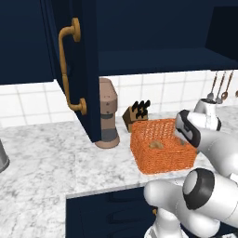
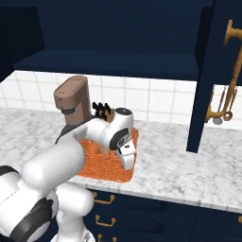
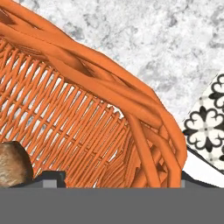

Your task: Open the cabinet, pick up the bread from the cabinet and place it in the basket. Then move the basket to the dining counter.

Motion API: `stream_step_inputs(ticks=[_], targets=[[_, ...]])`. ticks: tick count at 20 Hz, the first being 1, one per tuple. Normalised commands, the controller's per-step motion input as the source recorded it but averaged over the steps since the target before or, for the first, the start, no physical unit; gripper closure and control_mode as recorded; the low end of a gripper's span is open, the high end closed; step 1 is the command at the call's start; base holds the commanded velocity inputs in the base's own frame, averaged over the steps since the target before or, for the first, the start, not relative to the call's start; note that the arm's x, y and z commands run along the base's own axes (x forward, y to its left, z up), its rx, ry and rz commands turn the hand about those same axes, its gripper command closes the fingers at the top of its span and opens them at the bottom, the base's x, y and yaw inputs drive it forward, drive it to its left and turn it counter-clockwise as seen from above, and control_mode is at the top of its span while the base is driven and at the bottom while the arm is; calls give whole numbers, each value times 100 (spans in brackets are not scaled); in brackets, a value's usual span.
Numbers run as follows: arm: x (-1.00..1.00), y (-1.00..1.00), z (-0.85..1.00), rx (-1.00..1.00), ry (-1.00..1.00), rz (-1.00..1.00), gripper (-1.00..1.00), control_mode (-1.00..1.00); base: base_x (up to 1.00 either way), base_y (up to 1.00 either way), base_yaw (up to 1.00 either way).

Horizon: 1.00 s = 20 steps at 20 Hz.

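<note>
orange mesh basket (image 1: 162, 146) sits on the marble worktop (image 1: 56, 162), just right of the coffee machine (image 1: 108, 114), with the knife block (image 1: 136, 113) behind it. bread (image 1: 156, 144) lies inside the basket, on its floor near the middle. cabinet (image 1: 88, 69) door hangs open above the coffee machine.

gripper (image 2: 127, 158) is at the basket's near right corner. in the hand view its two finger tips straddle the braided rim there: one inside the basket near the bread, the other outside the wall. jaws stand apart, not pinched on the weave as far as i can tell; the tips are cut off low in the hand view, so contact is uncertain.

judgement: bread step done; next is a rim grasp. the rim lies between the jaws, the basket's long axis running away toward the coffee machine, so the load will hang off one side.

no readable writing or brand anywhere.
</note>
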Motion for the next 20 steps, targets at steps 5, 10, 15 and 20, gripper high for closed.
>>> stream_step_inputs(ticks=[5,10,15,20], targets=[[-29,57,-96,-2,3,-5,100,-100,0,0,0],[-8,28,-45,-1,7,-7,100,-100,0,0,0],[3,20,0,2,2,-19,100,-100,0,0,0],[-8,31,11,6,-13,-33,100,-100,0,0,0]])
